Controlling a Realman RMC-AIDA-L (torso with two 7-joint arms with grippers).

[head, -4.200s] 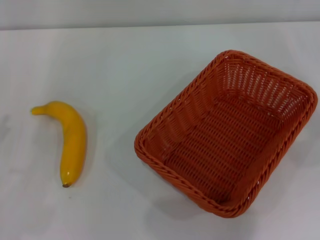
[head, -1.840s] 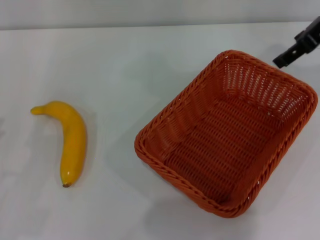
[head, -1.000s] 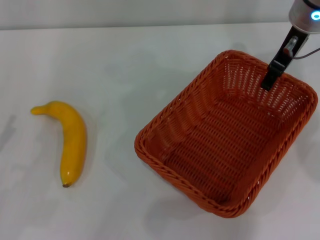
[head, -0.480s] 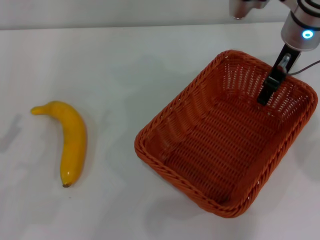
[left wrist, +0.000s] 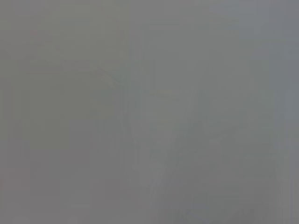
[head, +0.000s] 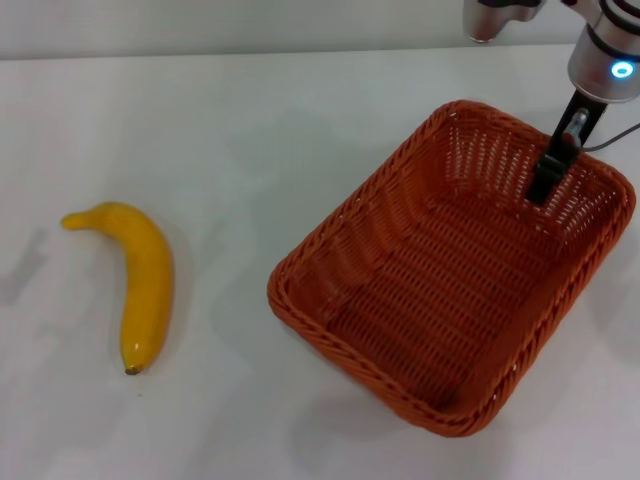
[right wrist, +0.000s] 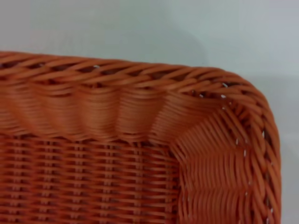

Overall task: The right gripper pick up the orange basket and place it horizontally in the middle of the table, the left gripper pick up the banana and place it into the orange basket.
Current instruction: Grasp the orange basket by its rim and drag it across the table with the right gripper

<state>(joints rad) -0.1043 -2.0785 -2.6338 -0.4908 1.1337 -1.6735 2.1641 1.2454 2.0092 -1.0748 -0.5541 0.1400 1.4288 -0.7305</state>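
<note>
The orange basket (head: 450, 270) sits askew on the right half of the white table (head: 250, 120), one corner pointing toward the far edge. My right gripper (head: 546, 180), on the blue-lit arm (head: 610, 50), reaches down inside the basket against its far right wall; only one slim black finger shows. The right wrist view looks closely at a corner of the basket's braided rim (right wrist: 140, 74) with the table (right wrist: 140, 28) beyond it. The yellow banana (head: 140, 280) lies alone on the left, stem away from me. My left gripper is out of view, and the left wrist view is plain grey.
The table's far edge (head: 250, 55) runs along the top of the head view. A faint shadow (head: 25, 265) falls on the tabletop left of the banana. White tabletop separates the banana from the basket.
The right arm came in from the far right and lowered its finger into the basket. In the last half second the finger shifted slightly toward the far right wall. Banana and basket have stayed put.
</note>
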